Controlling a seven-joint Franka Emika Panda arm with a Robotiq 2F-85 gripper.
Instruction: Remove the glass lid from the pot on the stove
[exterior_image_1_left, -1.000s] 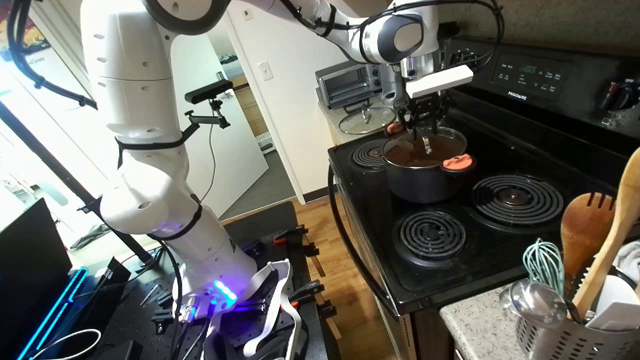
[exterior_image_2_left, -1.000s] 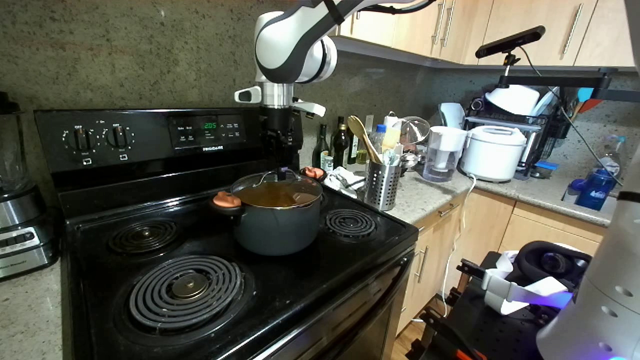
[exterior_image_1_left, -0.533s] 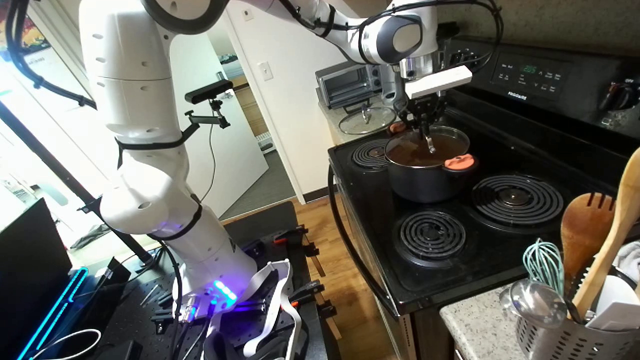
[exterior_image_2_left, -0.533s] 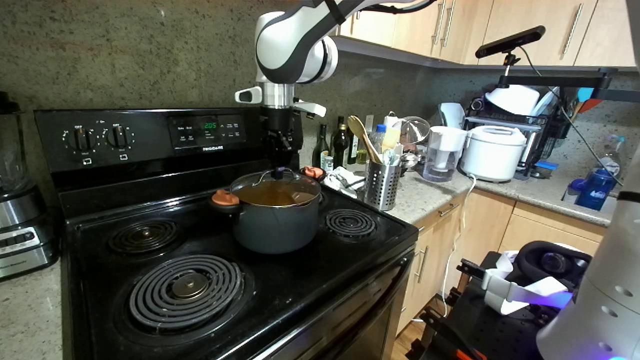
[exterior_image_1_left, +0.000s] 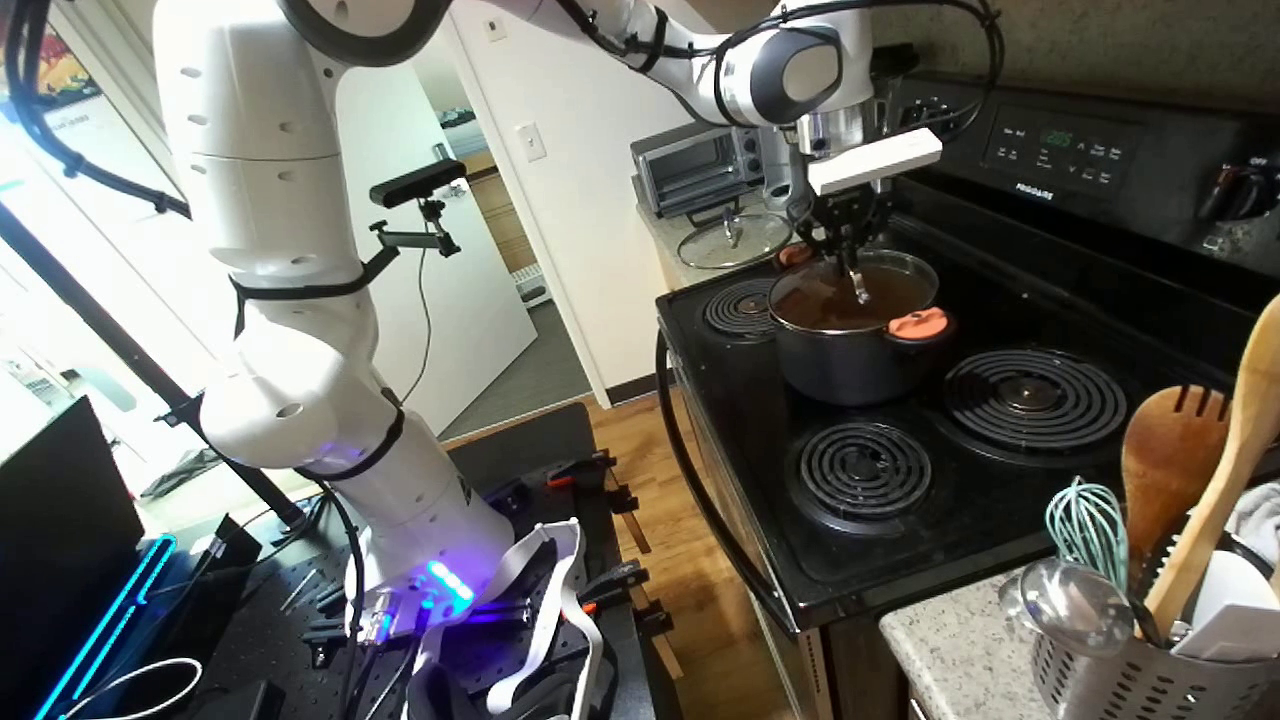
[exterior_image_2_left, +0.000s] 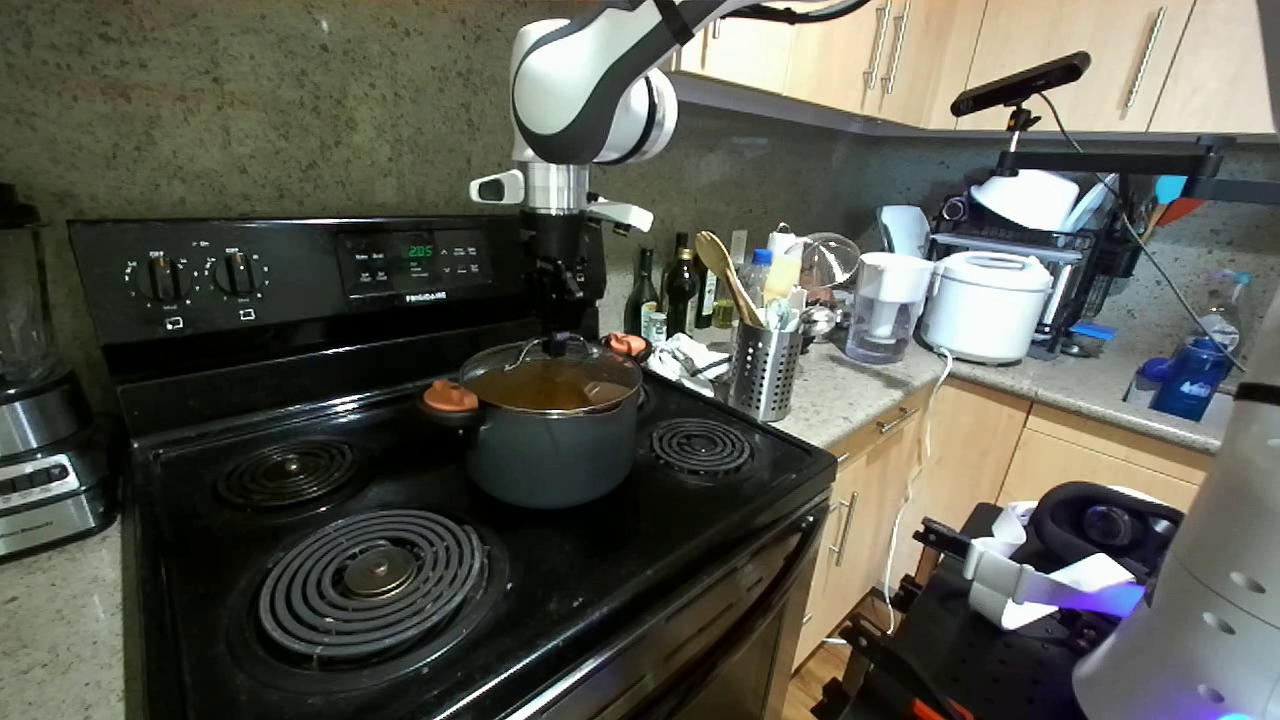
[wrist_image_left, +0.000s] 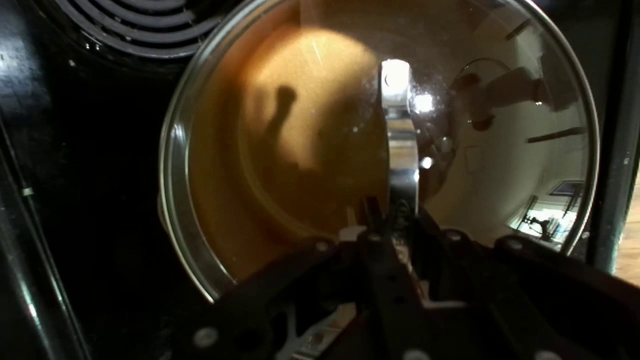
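The glass lid (wrist_image_left: 320, 150) sits on the dark grey pot (exterior_image_2_left: 550, 460), its thin metal rim lying along the pot's edge. Brown-orange contents show through the glass. The pot stands between the burners of the black stove (exterior_image_2_left: 620, 560), orange grips on its side handles. My gripper (wrist_image_left: 399, 212) points straight down over the lid's middle. Its jaws are shut on the lid's arched metal handle (wrist_image_left: 397, 120), one finger on each side of it. Both exterior views show the fingers on that arch; the dark gripper partly hides the grip.
A separate glass lid (exterior_image_1_left: 735, 240) lies on the counter before the silver toaster oven (exterior_image_1_left: 695, 170). Behind the pot rises the stove's control panel (exterior_image_2_left: 300, 275). A metal utensil holder (exterior_image_2_left: 765, 375) stands on the counter beside the stove, with bottles (exterior_image_2_left: 682, 285) farther back.
The fingers have come together from an open stance onto the lid's handle. Pot and lid shifted slightly during the first half second, and have stayed nearly still since.
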